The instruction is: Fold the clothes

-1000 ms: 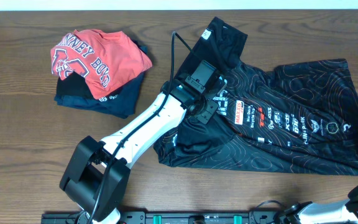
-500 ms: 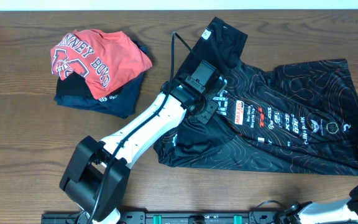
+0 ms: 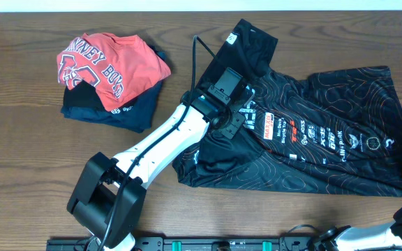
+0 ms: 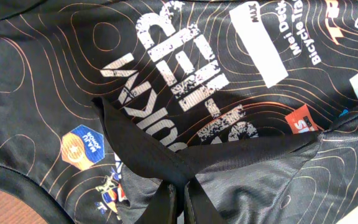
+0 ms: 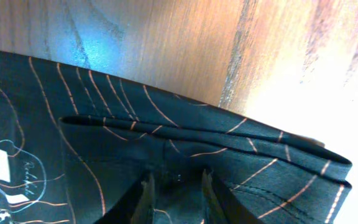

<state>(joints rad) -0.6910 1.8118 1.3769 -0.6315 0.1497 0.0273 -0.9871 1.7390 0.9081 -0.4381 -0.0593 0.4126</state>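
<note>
Plainly the fold is only at its gripping stage. On the wooden table (image 3: 19,174) the black jersey (image 3: 340,111) lies spread across the 3 o'clock half in the overhead view, one sleeve reaching toward 12 o'clock. No half is laid over the other yet.

The white left arm (image 3: 166,139) reaches in from 7 o'clock to the jersey's 9 o'clock end. Its left gripper (image 4: 178,204) is pinched tight on a raised ridge of the black cloth. The right gripper (image 5: 176,193) sits at the jersey's 4 o'clock corner, at the very edge of the overhead view. Its jaws stand a little apart, astride the doubled hem (image 5: 229,134), and I judge that they do not grip it yet.

Next, I judge, the right jaws must bite that hem firmly. Then both ends want lifting together and carrying across, so the cloth folds flat rather than bunching.

The cloth looks thin and slack, rumpled near the left gripper and smoother toward 3 o'clock. Fine wavy contour lines cover it. Worn white lettering (image 4: 179,74) runs across the chest, with a row of small coloured logos (image 3: 306,132) beside it.

At 10 o'clock, well apart, a red T-shirt (image 3: 110,63) rests on a navy garment (image 3: 117,115).
</note>
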